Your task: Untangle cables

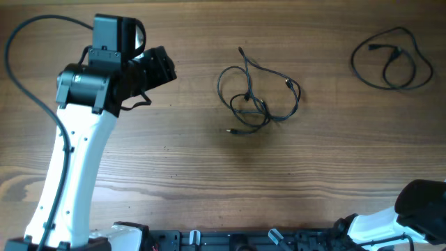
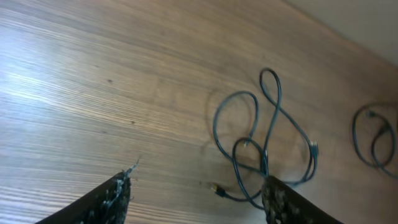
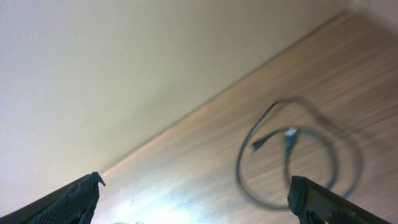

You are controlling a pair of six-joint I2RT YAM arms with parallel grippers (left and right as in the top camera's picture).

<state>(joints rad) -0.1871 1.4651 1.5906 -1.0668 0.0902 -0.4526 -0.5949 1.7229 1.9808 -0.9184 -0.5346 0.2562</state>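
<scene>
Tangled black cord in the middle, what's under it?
Only the brown wooden table shows under the thin tangled black cord. Where its loops cross, the lower strand is covered.

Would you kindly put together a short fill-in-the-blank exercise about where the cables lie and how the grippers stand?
On the table, the tangled cable bundle lies near the ___.
A separate looped cable lies toward the robot's far ___.
The left gripper holds ___.
The right gripper has its jaws ___.
Missing words: middle; right; nothing; open.
</scene>
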